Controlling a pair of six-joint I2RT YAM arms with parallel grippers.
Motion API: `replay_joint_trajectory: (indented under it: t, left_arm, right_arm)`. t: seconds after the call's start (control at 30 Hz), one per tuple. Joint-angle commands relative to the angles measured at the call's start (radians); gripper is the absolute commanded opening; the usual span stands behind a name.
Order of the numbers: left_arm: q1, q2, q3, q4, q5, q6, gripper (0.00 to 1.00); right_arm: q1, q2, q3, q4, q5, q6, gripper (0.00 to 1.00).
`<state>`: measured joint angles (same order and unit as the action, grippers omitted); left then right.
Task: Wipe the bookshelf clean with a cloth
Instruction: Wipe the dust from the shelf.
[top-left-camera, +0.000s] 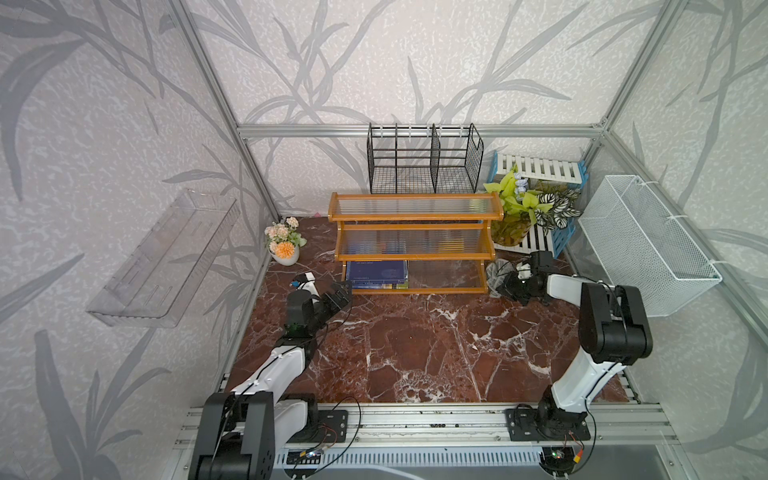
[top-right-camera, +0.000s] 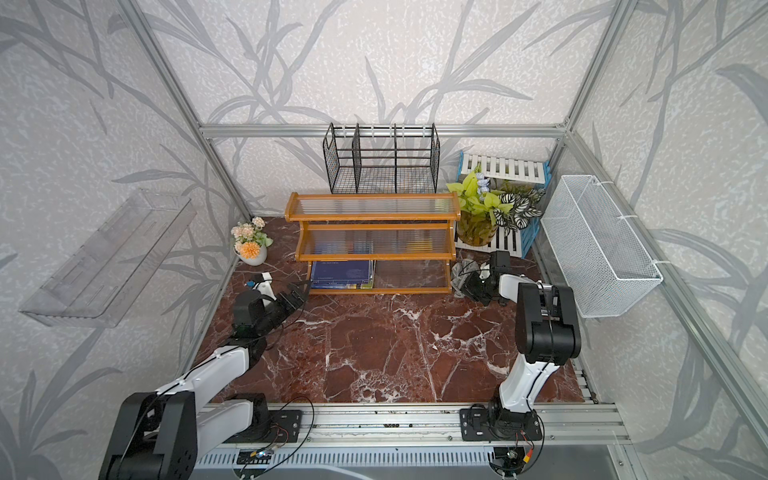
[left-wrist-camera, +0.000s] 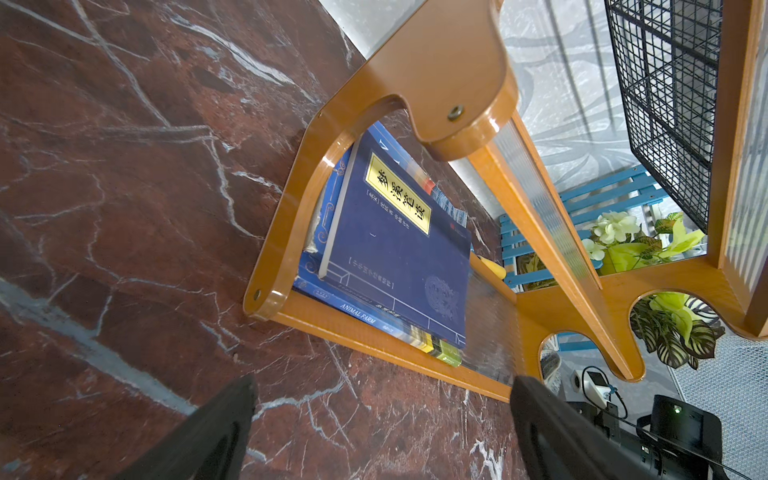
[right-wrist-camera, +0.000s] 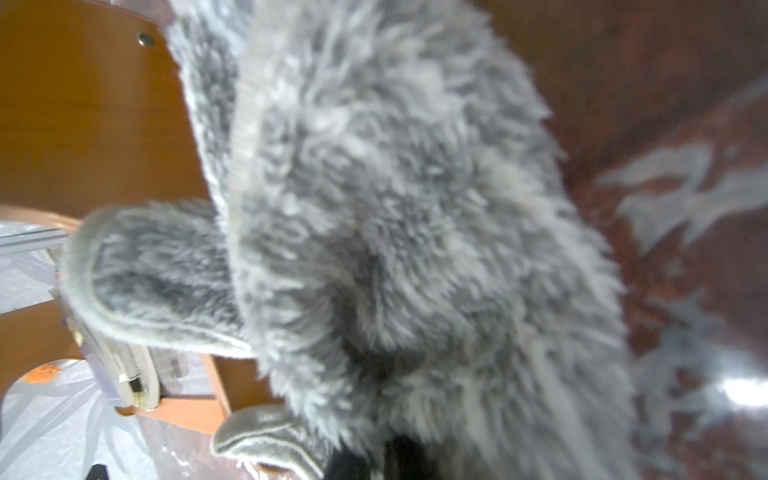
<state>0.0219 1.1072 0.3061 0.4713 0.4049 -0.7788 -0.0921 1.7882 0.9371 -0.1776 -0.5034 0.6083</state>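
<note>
Bookshelf (top-left-camera: 415, 217) stands toward the back of the marble table, with a black wire rack (top-left-camera: 424, 166) behind it. On the left wall hangs a clear tray (top-left-camera: 166, 257); a flower pot (top-left-camera: 284, 249) sits below it. The left gripper (top-left-camera: 341, 293), jaws wide apart and empty, hovers just off the shelf's left end, near books (top-left-camera: 376, 274) on the bottom tier. At the right end, the cloth (top-left-camera: 495, 272) is pinched in the closed right gripper (top-left-camera: 510, 283). A potted plant (top-left-camera: 521, 208) stands behind and a white basket (top-left-camera: 648, 249) hangs beyond.
</note>
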Motion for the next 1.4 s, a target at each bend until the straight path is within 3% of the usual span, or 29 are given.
replay_joint_trajectory:
  t: [0.0,0.13,0.63,0.9,1.03,1.37]
  left_arm:
    - [0.003,-0.006,0.011,0.022,0.007,0.002,1.00]
    - [0.003,-0.003,0.011,0.023,0.008,0.001,1.00]
    - [0.003,0.022,0.011,0.030,-0.005,0.004,1.00]
    - [0.001,0.050,0.018,0.040,-0.009,0.002,1.00]
    - [0.001,0.053,0.019,0.043,-0.011,0.002,1.00]
    - [0.001,0.046,0.016,0.051,0.003,-0.001,1.00]
  right_arm:
    - [-0.004,-0.020,-0.015,0.017,-0.061,0.060,0.00]
    - [-0.003,0.044,0.007,0.120,-0.153,0.143,0.00]
    - [0.006,0.263,0.228,0.228,-0.230,0.271,0.00]
    - [0.010,0.355,0.320,0.390,-0.309,0.372,0.00]
    - [0.012,0.318,0.282,0.463,-0.361,0.421,0.00]
    - [0.011,0.124,0.038,0.402,-0.344,0.342,0.00]
